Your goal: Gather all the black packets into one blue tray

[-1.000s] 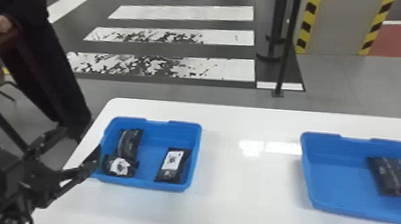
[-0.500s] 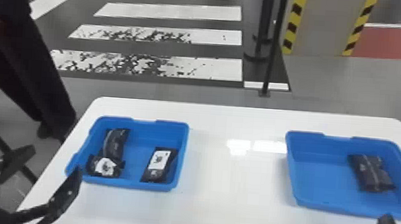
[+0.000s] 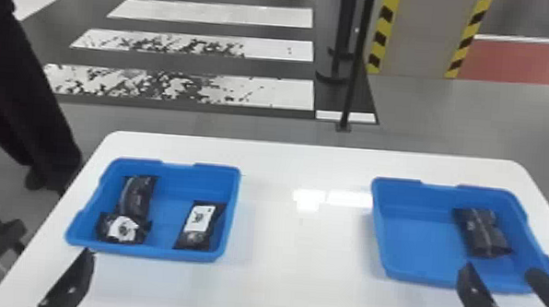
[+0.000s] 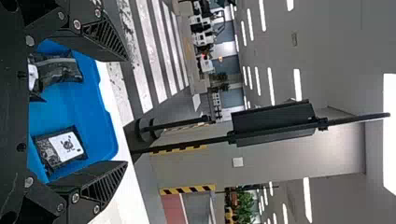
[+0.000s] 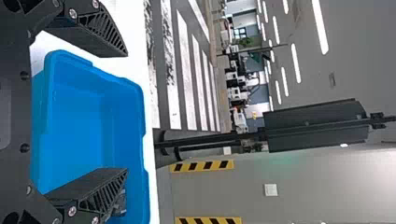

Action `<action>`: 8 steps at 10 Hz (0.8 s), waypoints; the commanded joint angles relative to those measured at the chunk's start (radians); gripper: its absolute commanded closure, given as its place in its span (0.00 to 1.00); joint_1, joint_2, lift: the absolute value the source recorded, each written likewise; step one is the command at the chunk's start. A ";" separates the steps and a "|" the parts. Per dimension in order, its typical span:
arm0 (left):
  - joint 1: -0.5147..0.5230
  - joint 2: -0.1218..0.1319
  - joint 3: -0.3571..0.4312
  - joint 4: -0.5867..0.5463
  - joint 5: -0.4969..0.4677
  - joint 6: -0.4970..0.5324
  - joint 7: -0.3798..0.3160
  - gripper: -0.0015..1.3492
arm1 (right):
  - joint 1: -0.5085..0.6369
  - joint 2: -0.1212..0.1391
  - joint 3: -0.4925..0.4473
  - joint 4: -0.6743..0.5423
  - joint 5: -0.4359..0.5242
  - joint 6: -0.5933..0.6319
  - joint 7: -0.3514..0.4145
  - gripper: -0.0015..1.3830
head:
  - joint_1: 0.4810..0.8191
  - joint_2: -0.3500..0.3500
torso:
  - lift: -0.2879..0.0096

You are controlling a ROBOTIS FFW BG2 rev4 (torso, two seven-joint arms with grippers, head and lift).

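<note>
1. Fingers of the right gripper (image 3: 499, 273) have entered the head view by the near rim of the right tray (image 3: 413, 197); the left gripper (image 3: 56, 241) has shifted from beside the left tray (image 3: 184, 177) to just before its near edge. Both stand wide open, holding nothing.
2. Three packets lie left: back packet (image 3: 137, 196) and side packet (image 3: 199, 226) run near to far, far ends leaning right; corner packet (image 3: 121, 228) lies crosswise. In the right tray, lone packet (image 3: 482, 232) slants from far left to near right.
3. In the right wrist view, a finger mostly hides the lone packet.
</note>
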State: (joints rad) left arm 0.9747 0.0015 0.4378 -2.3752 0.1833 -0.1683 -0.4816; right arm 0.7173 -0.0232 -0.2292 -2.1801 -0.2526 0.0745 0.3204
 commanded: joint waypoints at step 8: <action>-0.037 0.011 -0.099 0.042 0.060 0.033 0.000 0.21 | -0.553 -0.050 -0.060 0.456 0.221 0.340 0.089 0.11 | 0.63 0.43 | 0.60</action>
State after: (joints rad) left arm 0.9419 0.0075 0.3495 -2.3387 0.2385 -0.1366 -0.4816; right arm 0.1996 -0.0684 -0.2890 -1.7697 -0.0391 0.4053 0.4084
